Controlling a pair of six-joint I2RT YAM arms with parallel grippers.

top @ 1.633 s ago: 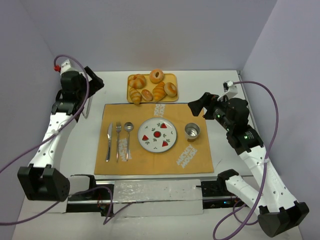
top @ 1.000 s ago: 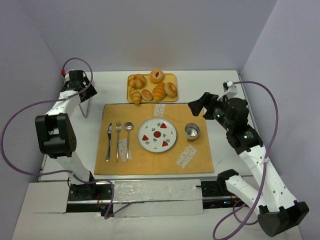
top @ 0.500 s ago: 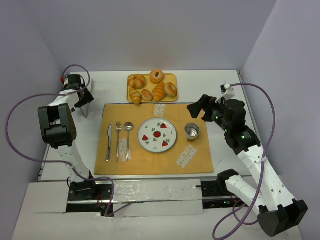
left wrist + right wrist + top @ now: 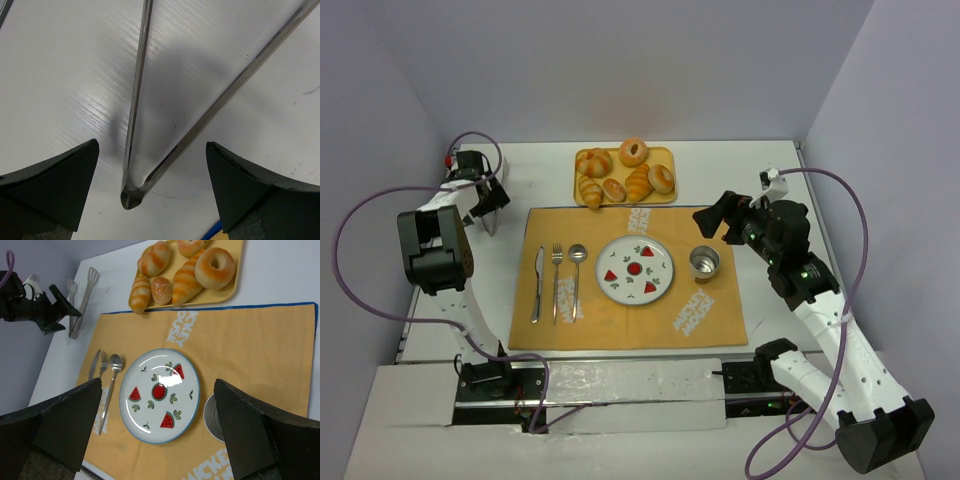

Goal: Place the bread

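Observation:
Three golden croissants lie on the yellow tray [image 4: 669, 156] at the back: one at its left front [image 4: 590, 191], one in the middle [image 4: 638, 183], one at its back left [image 4: 593, 160]. The right wrist view shows them too, the middle one [image 4: 186, 282] beside a small bun [image 4: 161, 290]. The watermelon-patterned plate [image 4: 621, 257] sits empty on the orange placemat [image 4: 720, 310]. My left gripper [image 4: 487, 200] is open, its jaws on either side of the hinge end of metal tongs [image 4: 131, 196] on the table. My right gripper [image 4: 706, 217] is open and empty, hovering above the mat to the right of the plate [image 4: 150, 371].
Two ring doughnuts [image 4: 634, 151] [image 4: 662, 178] share the tray. A metal cup [image 4: 704, 262] stands right of the plate. A knife [image 4: 537, 283], fork [image 4: 556, 280] and spoon [image 4: 577, 277] lie left of it. Walls enclose the table on three sides.
My left arm has folded back and its gripper has come down around the hinge end of the tongs. My right gripper has barely moved.

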